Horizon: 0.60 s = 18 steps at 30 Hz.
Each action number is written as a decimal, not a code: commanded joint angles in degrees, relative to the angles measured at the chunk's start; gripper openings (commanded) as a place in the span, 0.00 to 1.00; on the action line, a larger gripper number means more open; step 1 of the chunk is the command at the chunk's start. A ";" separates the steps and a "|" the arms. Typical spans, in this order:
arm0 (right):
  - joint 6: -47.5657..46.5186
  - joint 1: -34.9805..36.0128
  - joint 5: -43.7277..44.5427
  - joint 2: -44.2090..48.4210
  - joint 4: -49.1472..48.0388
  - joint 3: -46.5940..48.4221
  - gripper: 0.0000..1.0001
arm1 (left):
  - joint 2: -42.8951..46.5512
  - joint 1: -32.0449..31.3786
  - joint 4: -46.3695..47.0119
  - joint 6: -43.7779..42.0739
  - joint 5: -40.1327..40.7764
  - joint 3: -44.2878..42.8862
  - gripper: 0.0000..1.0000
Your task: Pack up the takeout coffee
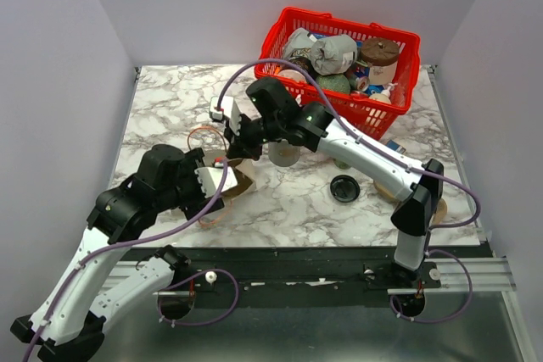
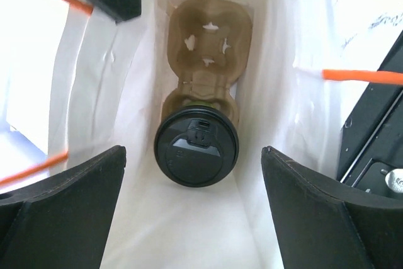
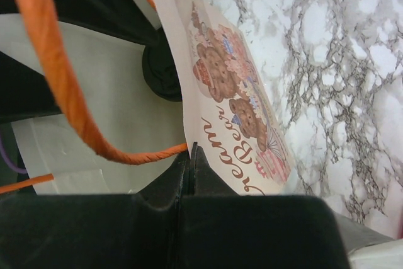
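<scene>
Left claw point(image 2: 193, 155) stands wide open, empty, well above the takeout coffee point(image 2: 196, 146). From its wrist camera I see the cup from above: a round black lid with a sip hole hiding the cup body, seated in the near pocket of a brown pulp carrier point(image 2: 211, 39) at the bottom of the white paper bag point(image 2: 277, 61). Right claw point(image 3: 191, 155) is closed, pinching the bag's bear-printed wall, a print only its own view shows, while overhead both arms hide the cup.
</scene>
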State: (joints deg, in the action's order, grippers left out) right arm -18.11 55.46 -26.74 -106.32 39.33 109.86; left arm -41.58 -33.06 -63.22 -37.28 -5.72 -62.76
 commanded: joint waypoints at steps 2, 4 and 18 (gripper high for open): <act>-0.88 -2.02 -0.15 -3.45 7.25 6.06 0.00 | 0.54 0.10 -0.07 1.15 -0.97 -4.56 0.95; -0.88 -2.29 0.28 -4.24 7.25 7.46 0.00 | 0.19 0.27 0.73 2.29 -0.09 -6.92 0.95; -0.79 -3.69 2.57 -8.38 6.02 18.09 0.56 | -2.97 2.99 9.25 4.67 10.10 -14.84 0.96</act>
State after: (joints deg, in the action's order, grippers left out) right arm -18.61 52.29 -25.34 -114.87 44.77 122.78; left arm -43.22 -31.38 -59.29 -34.87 -1.34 -74.83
